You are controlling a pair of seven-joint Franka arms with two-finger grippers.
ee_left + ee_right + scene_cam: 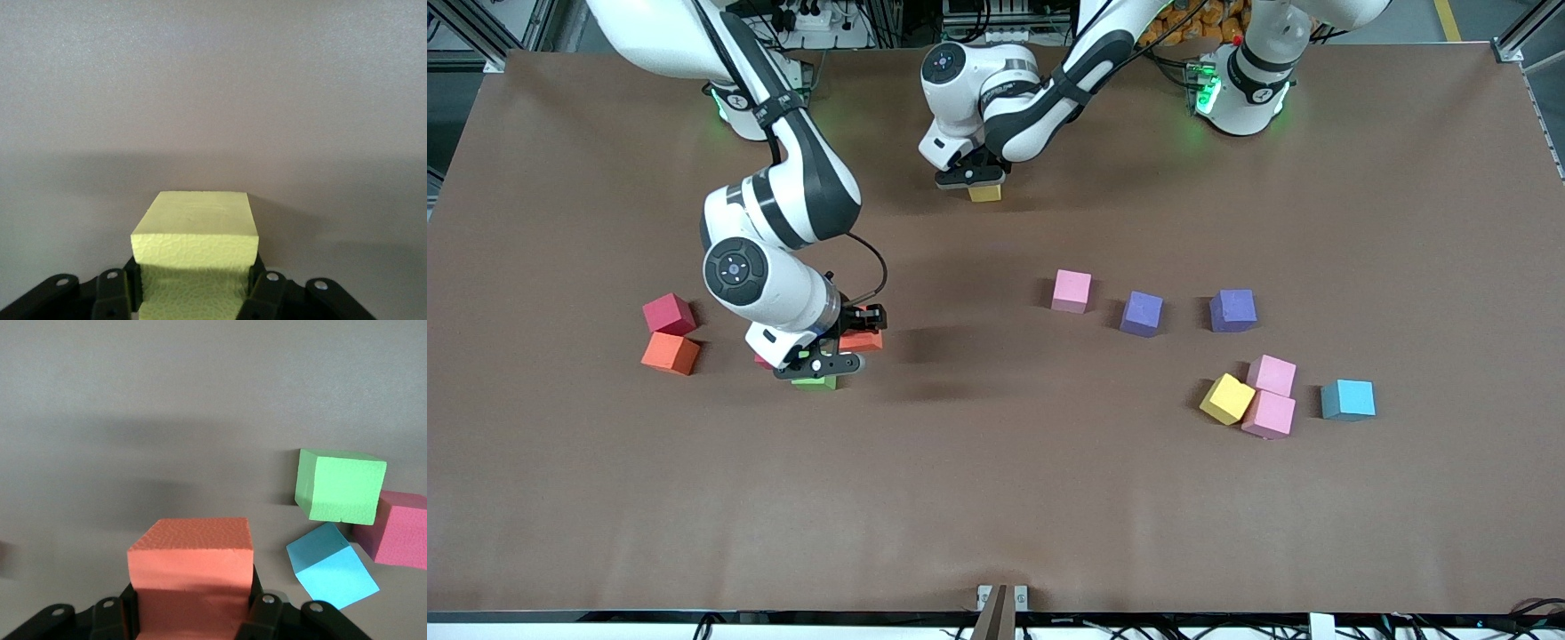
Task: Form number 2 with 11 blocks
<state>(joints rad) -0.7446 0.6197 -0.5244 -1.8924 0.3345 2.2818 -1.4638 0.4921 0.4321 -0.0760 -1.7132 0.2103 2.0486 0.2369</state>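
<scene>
My right gripper [857, 332] is shut on an orange block [862, 341], which fills its jaws in the right wrist view [191, 570]. Beside it lie a green block [341, 485], a light blue block [331, 565] and a crimson block [399, 529]. The green block also shows in the front view [815, 383]. My left gripper [980, 180] is shut on a yellow block [985, 192] close to the robots' bases. The yellow block also shows in the left wrist view [195, 230]. The other blocks lie scattered, and no digit shape shows.
A crimson block [669, 313] and an orange block [671, 353] lie toward the right arm's end. A pink block [1072, 291] and two purple blocks [1142, 313] [1233, 310] stand in a row. A yellow [1227, 398], two pink [1272, 374] [1269, 414] and a light blue [1348, 399] cluster nearer.
</scene>
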